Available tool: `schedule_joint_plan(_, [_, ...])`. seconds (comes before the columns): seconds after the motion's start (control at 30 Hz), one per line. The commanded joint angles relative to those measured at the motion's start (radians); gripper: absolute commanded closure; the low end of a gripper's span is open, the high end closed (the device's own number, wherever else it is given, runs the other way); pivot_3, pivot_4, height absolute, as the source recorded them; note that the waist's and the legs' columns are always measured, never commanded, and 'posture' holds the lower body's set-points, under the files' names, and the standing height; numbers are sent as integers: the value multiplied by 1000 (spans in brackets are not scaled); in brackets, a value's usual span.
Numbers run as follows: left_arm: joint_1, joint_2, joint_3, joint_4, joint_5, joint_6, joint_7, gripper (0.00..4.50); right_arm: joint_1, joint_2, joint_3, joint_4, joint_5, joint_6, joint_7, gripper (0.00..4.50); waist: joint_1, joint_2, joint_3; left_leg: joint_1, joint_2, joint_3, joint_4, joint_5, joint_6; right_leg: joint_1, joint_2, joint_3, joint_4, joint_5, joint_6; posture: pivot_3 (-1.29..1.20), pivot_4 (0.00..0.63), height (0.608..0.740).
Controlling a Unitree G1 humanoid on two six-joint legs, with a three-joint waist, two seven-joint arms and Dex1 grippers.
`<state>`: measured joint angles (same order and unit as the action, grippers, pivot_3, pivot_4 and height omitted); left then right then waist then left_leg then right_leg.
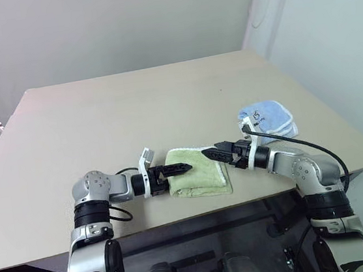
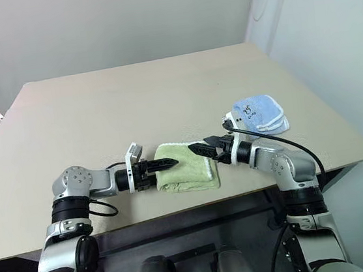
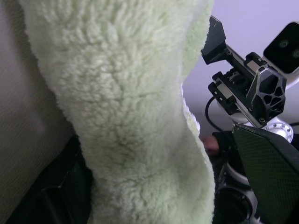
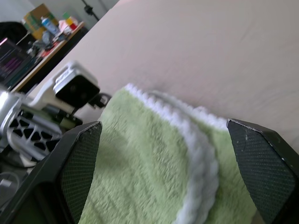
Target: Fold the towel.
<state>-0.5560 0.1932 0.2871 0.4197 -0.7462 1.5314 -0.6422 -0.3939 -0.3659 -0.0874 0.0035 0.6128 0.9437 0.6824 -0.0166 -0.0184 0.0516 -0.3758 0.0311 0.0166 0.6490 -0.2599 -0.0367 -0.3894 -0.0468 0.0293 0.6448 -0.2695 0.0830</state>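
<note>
From my station I see the towel [image 1: 199, 171] lying folded into a small thick rectangle near the front edge of the table [image 1: 132, 109], roughly midway between the two arms. The left gripper [image 1: 184, 168] reaches in level from the towel's left side, its fingertips over the cloth's left part; in the left wrist view the green pile [image 3: 126, 107] bulges right up against the camera, and I think the cloth sits between the fingers, but that view is too crowded for me to say whether they are pressing on it. In the head views the left fingers look close together at the tips, so I cannot call that pincer's opening with confidence. The right gripper [image 1: 211, 151] comes in from the towel's far right corner, and its two black fingers [image 4: 81, 163] stand wide apart in the right wrist view, with the towel's white stitched edging [image 4: 196, 149] running between them and nothing clamped. A smaller blue cloth [image 1: 268, 118] with white trim lies folded on the table behind the right arm, well apart from the towel.
</note>
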Motion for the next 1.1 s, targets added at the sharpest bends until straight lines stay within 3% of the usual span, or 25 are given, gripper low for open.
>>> schedule_joint_plan(0.03, [-20,-26,-21,14,7,-7,16,989,-16,5,-26,-14,9,-33,-11,0,-1,0,0,-1,0,0,-1,0,0,0,0,0,0,0,0,0,0,740])
schedule_joint_plan(0.37, [-52,-37,26,31,-22,2,3,4424,-3,11,-61,-4,23,-39,-40,0,1,0,0,-10,0,-1,-1,0,0,-8,1,-1,1,0,0,0,0,740])
schedule_joint_plan(0.53, [-61,-27,62,31,-48,-8,-17,4468,-4,20,-81,3,27,-48,-51,0,-4,0,0,-11,0,-1,-1,0,0,-9,1,-1,1,0,0,0,0,740])
schedule_joint_plan(0.7, [-92,-4,187,-5,-89,-46,28,4468,-15,29,-120,19,38,-68,-61,0,-5,0,0,-15,0,-2,-2,0,0,-14,2,-1,2,0,1,0,0,740])
schedule_joint_plan(0.8, [-104,57,298,-16,-106,-84,83,4468,-43,52,-147,83,26,-102,-99,0,-13,0,0,-15,1,-2,-2,0,0,-14,2,-1,2,0,1,0,0,740])
schedule_joint_plan(0.9, [-104,143,333,-23,-102,-110,98,4468,-86,78,-176,190,7,-148,-153,0,-32,1,1,-14,1,-1,-2,0,0,-15,3,0,3,1,1,0,0,740])
schedule_joint_plan(0.97, [-130,197,389,3,-89,-201,138,4468,-104,87,-186,225,-10,-193,-177,0,-32,0,1,-14,1,-1,-3,0,0,-15,3,0,3,2,2,0,0,740])
schedule_joint_plan(1.1, [-204,340,505,150,18,-569,326,4468,-129,98,-156,262,-35,-252,-152,0,-31,0,1,-15,1,-2,-3,0,0,-17,3,0,3,2,3,0,0,740])
